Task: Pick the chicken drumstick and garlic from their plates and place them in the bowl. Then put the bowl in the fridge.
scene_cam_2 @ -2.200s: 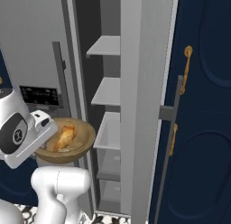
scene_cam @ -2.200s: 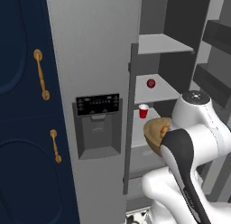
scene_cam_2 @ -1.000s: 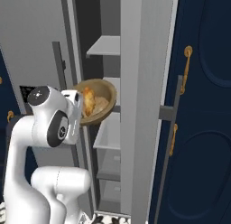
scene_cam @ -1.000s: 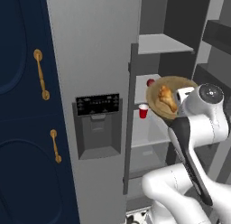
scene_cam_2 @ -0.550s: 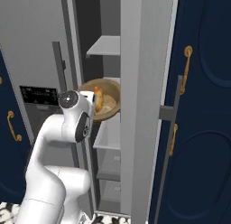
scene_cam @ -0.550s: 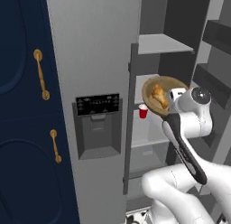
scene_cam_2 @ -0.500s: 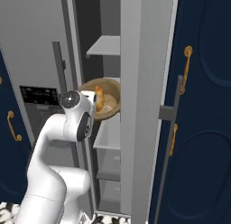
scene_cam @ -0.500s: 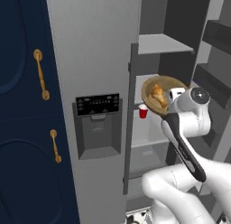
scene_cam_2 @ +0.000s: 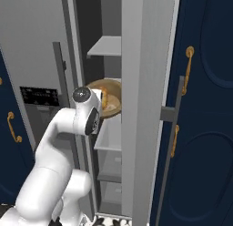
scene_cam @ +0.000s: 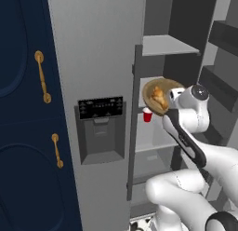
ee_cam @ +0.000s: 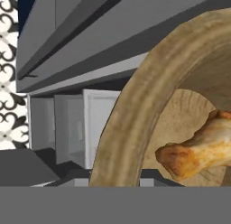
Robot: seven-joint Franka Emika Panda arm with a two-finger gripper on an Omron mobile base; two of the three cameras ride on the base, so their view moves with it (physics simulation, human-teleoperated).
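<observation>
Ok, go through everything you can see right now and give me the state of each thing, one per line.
Fridge: door open, shelves exposed.
Wooden bowl: held up at the fridge opening, tilted a little, not on a shelf.
Chicken drumstick: inside the bowl.
Garlic: cannot tell.
End effector: shut on the bowl's rim.
Red cup: upright on a fridge shelf.
Navy cabinet: closed.

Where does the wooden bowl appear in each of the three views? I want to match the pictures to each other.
Left base view: the bowl is right of centre, tilted, in the open fridge just above a small red cup.
Right base view: the bowl is left of centre, beside the arm's top.
Hand view: its rim curves across the right half.
Shared landmark: the chicken drumstick inside the bowl.
</observation>
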